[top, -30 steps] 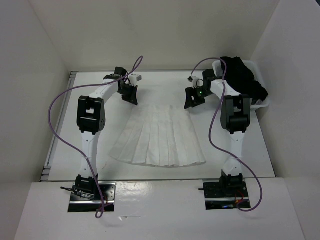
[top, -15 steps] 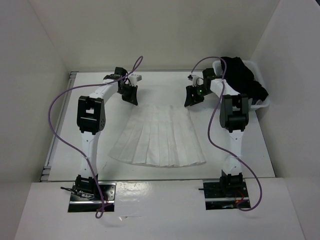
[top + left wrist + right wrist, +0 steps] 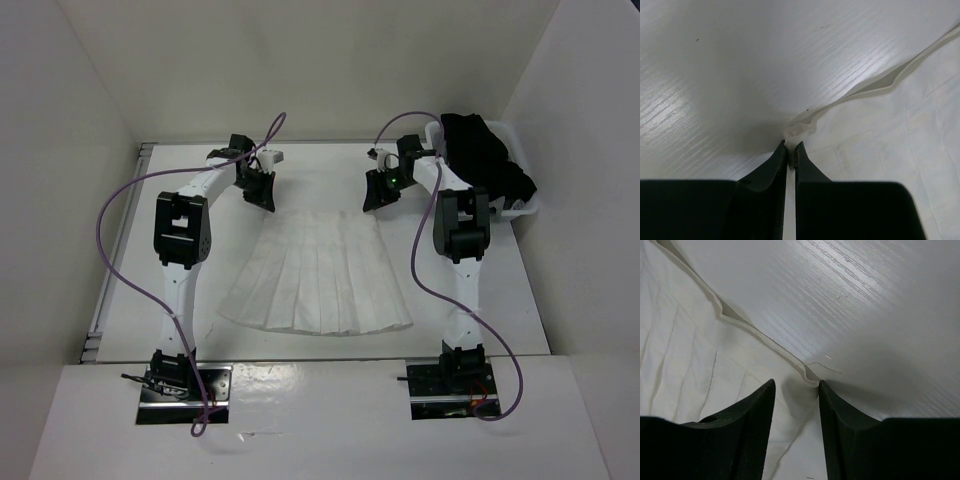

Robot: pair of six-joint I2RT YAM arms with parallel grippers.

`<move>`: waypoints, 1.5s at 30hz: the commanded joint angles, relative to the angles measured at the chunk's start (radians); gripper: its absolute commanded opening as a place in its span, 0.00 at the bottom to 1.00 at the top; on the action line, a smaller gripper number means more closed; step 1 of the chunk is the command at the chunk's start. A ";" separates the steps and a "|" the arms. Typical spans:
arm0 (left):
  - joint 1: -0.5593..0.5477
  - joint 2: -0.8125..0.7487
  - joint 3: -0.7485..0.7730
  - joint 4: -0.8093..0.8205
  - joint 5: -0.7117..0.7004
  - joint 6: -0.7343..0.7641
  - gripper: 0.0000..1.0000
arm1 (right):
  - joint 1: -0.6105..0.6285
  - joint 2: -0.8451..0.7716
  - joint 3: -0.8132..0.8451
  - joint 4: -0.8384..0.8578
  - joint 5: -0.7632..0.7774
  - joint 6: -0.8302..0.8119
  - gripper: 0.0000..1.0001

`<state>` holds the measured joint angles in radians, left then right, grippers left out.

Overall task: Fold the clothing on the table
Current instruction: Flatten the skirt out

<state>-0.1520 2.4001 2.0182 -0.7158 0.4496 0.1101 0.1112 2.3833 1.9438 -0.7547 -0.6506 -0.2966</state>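
The clothing, a white pleated skirt [image 3: 320,270], lies fanned out on the table [image 3: 200,290] with its narrow waistband at the far side. My left gripper [image 3: 263,197] is at the waistband's left corner, shut on a bunched bit of the band [image 3: 799,129]. In the left wrist view that gripper [image 3: 791,147] has fabric pinched between its tips. My right gripper [image 3: 376,198] stands at the waistband's right corner. In the right wrist view it [image 3: 796,385] is open, astride the skirt [image 3: 690,355], and the curled band corner [image 3: 810,376] touches the right finger.
A small white basket [image 3: 522,207] with black garments [image 3: 485,150] stands at the table's far right, just behind the right arm. White walls enclose the table on three sides. A metal rail [image 3: 118,250] runs along its left edge.
The right gripper has shifted a little left and farther back along the waistband, and its jaws have narrowed around the corner. The left gripper has kept its hold without moving.
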 commanded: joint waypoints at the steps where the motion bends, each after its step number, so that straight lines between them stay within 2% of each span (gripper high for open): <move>1: -0.003 0.031 0.016 -0.053 -0.015 0.034 0.00 | 0.010 0.045 0.018 -0.020 0.045 -0.007 0.44; 17: 0.015 0.059 0.045 -0.071 -0.006 0.034 0.00 | 0.019 0.036 -0.014 -0.029 0.095 -0.016 0.38; 20: 0.015 0.068 0.066 -0.071 -0.006 0.034 0.00 | 0.019 0.036 -0.014 -0.029 0.105 -0.016 0.29; 23: 0.015 0.079 0.080 -0.071 -0.006 0.034 0.00 | 0.028 0.036 -0.014 -0.029 0.123 -0.016 0.10; 24: 0.015 0.079 0.080 -0.082 -0.006 0.034 0.00 | 0.028 0.036 -0.014 -0.029 0.138 -0.016 0.00; 31: 0.015 0.119 0.198 -0.137 0.003 0.053 0.00 | 0.028 0.036 0.047 -0.038 0.170 -0.004 0.00; 39: 0.025 0.192 0.405 -0.227 -0.006 0.062 0.00 | 0.028 0.025 0.164 -0.057 0.226 0.005 0.00; 42: 0.045 0.278 0.633 -0.345 0.006 0.062 0.00 | 0.028 0.016 0.214 -0.066 0.252 0.005 0.00; 44: 0.045 0.347 0.848 -0.425 0.008 0.071 0.00 | 0.028 0.007 0.236 -0.066 0.264 0.014 0.00; 45: 0.045 0.331 0.826 -0.397 -0.009 0.071 0.00 | 0.028 -0.004 0.256 -0.066 0.264 0.014 0.00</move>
<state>-0.1303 2.7163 2.7338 -1.0203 0.4553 0.1555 0.1341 2.4111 2.1254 -0.8013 -0.4347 -0.2852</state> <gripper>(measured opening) 0.089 0.005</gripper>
